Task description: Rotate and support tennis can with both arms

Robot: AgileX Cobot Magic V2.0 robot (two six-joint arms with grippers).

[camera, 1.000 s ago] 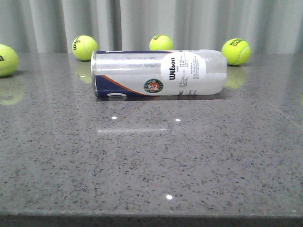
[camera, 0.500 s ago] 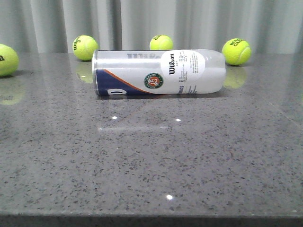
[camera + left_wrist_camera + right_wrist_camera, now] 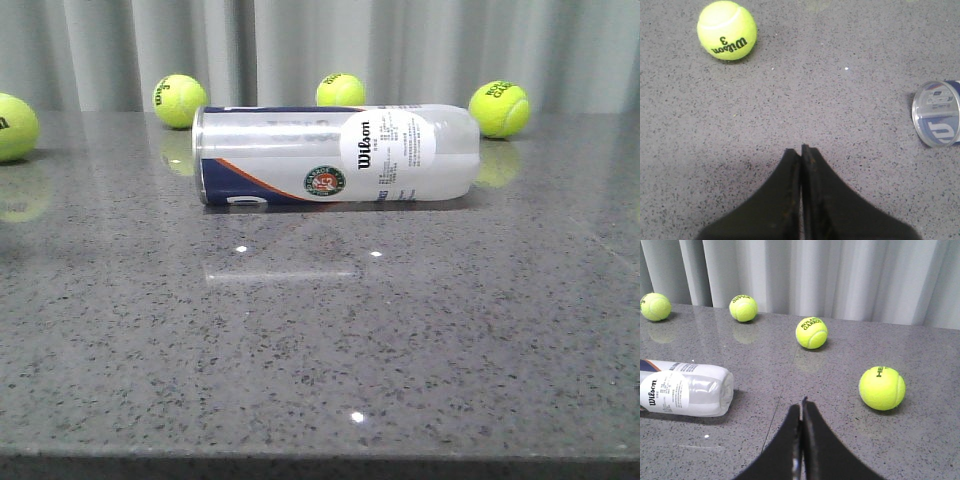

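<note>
Grippers first: left gripper (image 3: 801,150) has its fingers pressed together, tips touching, nothing between them. It hangs over bare grey table (image 3: 840,125). Right gripper (image 3: 801,407) is the same: fingers closed flat against each other, holding nothing, also over bare table.

Neither arm shows in the front view; only the table and what lies on it.

Tennis can (image 3: 335,155) lies on its side on the table, long axis running left-right across the front view. Metal-rimmed end points to the robot's left, rounded clear end to the right. Wilson label and round Roland Garros logo face the camera, navy and orange band low along the left half.

Relative to the left gripper: the can's rimmed end (image 3: 937,120) sits well apart from the fingertips, off to one side, no contact. Only that end is in the left wrist view.

Relative to the right gripper: the can's clear end (image 3: 687,394) lies off to the side of the fingertips, apart, no contact.

Further out: one tennis ball (image 3: 727,30) beyond the left gripper, marked Wilson 3. Ball (image 3: 882,388) beside the right gripper's line, ball (image 3: 811,332) further on.

Back row in the front view: balls at (image 3: 179,100), (image 3: 340,91), (image 3: 499,109), one more at the left edge (image 3: 15,127). Grey curtain (image 3: 400,50) behind the table.
</note>
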